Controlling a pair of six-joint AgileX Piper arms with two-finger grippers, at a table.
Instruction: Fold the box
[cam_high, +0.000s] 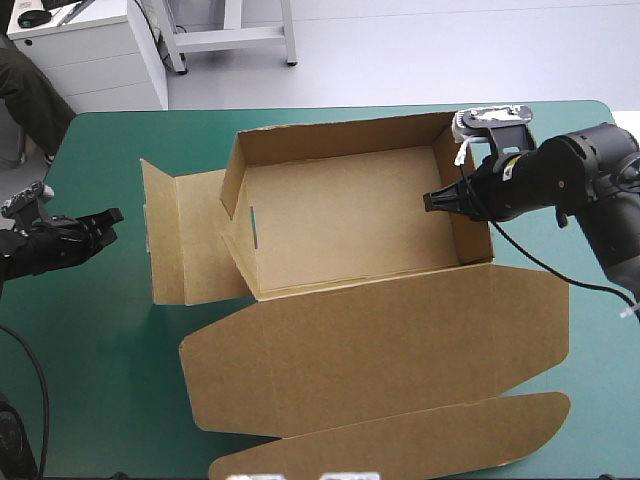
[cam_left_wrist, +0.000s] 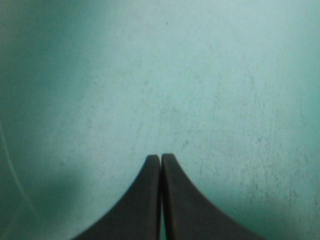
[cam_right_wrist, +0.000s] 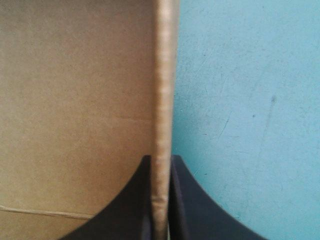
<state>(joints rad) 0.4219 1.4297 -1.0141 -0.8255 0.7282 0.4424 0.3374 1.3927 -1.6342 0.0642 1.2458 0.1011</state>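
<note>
A: Right gripper (cam_right_wrist: 161, 165): black fingers all but closed, pinching the top edge of the right wall (cam_right_wrist: 162, 90) of the box (cam_high: 350, 235). The board sits in the gap between them.
B: What's on either side of that wall?
A: The brown inner face on one side, teal-green cover (cam_right_wrist: 250, 110) on the other.
B: Grip point?
A: Roughly midway along the wall. The arm comes in from the table's right side.
B: Left gripper (cam_left_wrist: 160, 158)?
A: Fingers pressed together to a point, nothing in them. Only bare cover ahead of it. From above it's near the table's left edge, apart from the box.
B: Box location and state?
A: Mid-table, toward the far edge. It's an open tray, with the far wall and right wall upright. The lid (cam_high: 400, 345) lies flat on the near side, and its tuck flap (cam_high: 400, 445) reaches the near edge. At the left end a slotted panel (cam_high: 245, 235) stands tilted. A side flap (cam_high: 180, 235) is spread out beyond it, toward the left gripper.
</note>
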